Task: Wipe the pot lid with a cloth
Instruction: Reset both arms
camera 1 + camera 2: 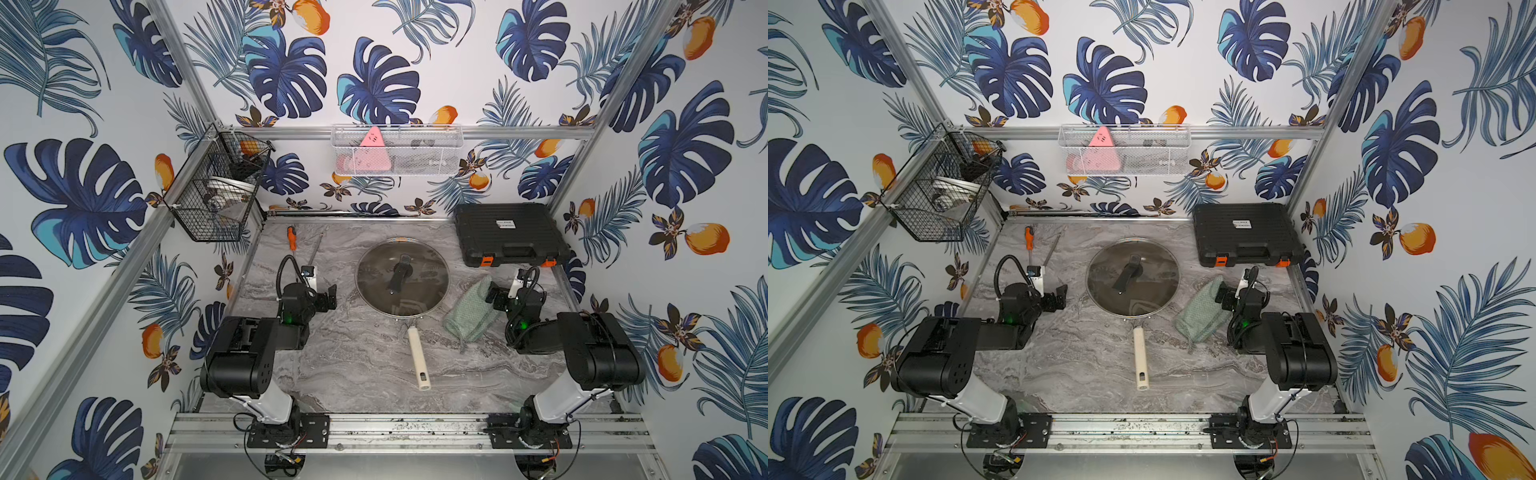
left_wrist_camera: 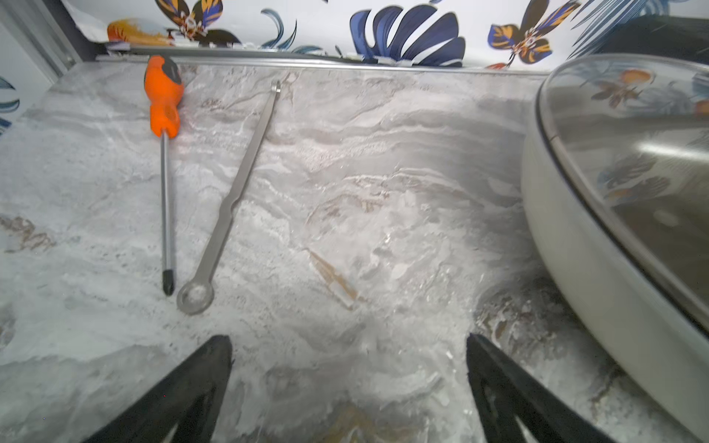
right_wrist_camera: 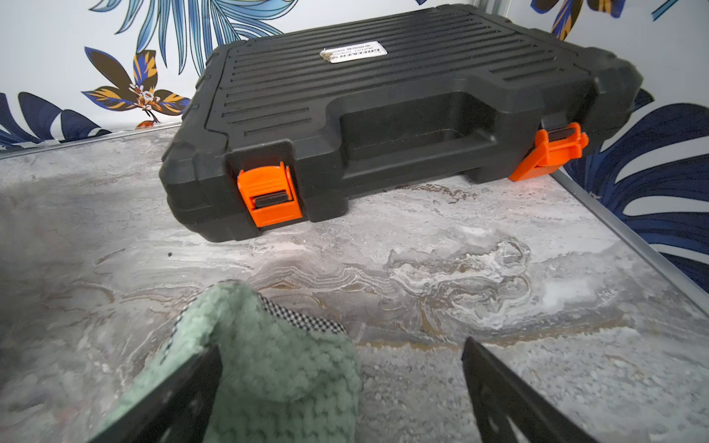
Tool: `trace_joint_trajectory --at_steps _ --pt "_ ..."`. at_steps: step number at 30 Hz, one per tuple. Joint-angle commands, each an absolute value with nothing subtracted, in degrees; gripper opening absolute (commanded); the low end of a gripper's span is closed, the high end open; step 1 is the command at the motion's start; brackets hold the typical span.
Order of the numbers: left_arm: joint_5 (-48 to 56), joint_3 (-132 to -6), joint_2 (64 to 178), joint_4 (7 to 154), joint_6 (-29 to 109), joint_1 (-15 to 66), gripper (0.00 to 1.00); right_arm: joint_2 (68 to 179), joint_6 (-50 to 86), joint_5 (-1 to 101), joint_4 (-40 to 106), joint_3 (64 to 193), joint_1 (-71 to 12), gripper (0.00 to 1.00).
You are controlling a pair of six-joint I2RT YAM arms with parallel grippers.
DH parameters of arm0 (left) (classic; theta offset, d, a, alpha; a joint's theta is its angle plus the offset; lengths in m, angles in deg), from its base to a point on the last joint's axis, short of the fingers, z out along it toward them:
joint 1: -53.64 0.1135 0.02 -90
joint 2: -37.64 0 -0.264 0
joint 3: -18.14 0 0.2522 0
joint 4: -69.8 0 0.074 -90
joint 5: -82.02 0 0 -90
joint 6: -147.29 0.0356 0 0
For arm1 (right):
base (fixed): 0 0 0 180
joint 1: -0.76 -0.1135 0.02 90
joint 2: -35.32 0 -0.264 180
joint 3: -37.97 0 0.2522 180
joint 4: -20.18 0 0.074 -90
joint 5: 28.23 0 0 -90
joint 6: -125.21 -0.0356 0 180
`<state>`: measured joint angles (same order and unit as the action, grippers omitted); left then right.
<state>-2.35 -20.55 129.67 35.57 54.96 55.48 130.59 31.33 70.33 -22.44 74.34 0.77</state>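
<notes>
Mid-worktop (image 1: pixel 353 365), pot lid (image 1: pixel 419 286) sits on pan (image 1: pixel 418 357), handle up, ready to wipe. Cloth (image 1: pixel 473 313) lies crumpled just beside it; right hand (image 3: pixel 341 349) wide open, straddling one edge, prob. to grab. Left hand (image 2: pixel 349 337) open, empty, opp. side.

A: Kitchen, is it?
B: Staged one. It's a robot test booth: aluminium frame (image 1: pixel 519 132) carrying leaf-print wallpaper (image 1: pixel 457 50), a left arm (image 1: pixel 245 353) and a right arm (image 1: pixel 598 349) bolted to a rail (image 1: pixel 407 430) out front.
A: There's a marble-look tabletop (image 1: pixel 353 365), a pan (image 1: pixel 419 357) under its pot lid (image 1: pixel 402 276).
B: Sure, and a screwdriver (image 2: pixel 165 153), a wrench (image 2: pixel 234 199) and a black tool case (image 1: pixel 509 235) on the same surface. A black wire basket (image 1: pixel 216 183) and a white mesh basket (image 1: pixel 397 151) hang off the frame.
</notes>
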Motion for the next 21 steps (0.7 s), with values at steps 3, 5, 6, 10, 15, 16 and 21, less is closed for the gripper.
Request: trace_joint_trajectory --at_steps 3,5,6,10,15,16,21 --pt "-10.88 -15.71 132.74 22.22 56.94 52.58 0.99 130.68 31.06 71.18 -22.3 74.54 0.76 1.0" --pt "-13.14 -15.89 131.93 23.77 55.99 52.58 0.99 130.57 31.07 71.26 -22.3 74.49 0.76 1.0" --pt "-12.81 -16.02 132.61 22.86 56.31 52.5 0.99 130.67 31.08 71.26 -22.42 74.45 0.76 1.0" --pt "-9.89 -17.06 131.97 26.24 57.42 52.28 0.99 130.61 31.17 71.44 -22.45 74.45 0.76 1.0" --pt "-10.44 -16.98 132.37 25.15 57.65 52.05 0.99 130.59 31.17 71.44 -22.58 74.42 0.76 1.0" --pt "-10.36 -17.09 132.05 26.18 57.63 52.05 0.99 130.63 31.17 71.44 -22.45 74.48 0.76 1.0" --pt "-10.44 -16.99 132.26 25.21 57.64 51.99 0.99 130.72 31.17 71.49 -22.48 74.53 0.76 1.0"
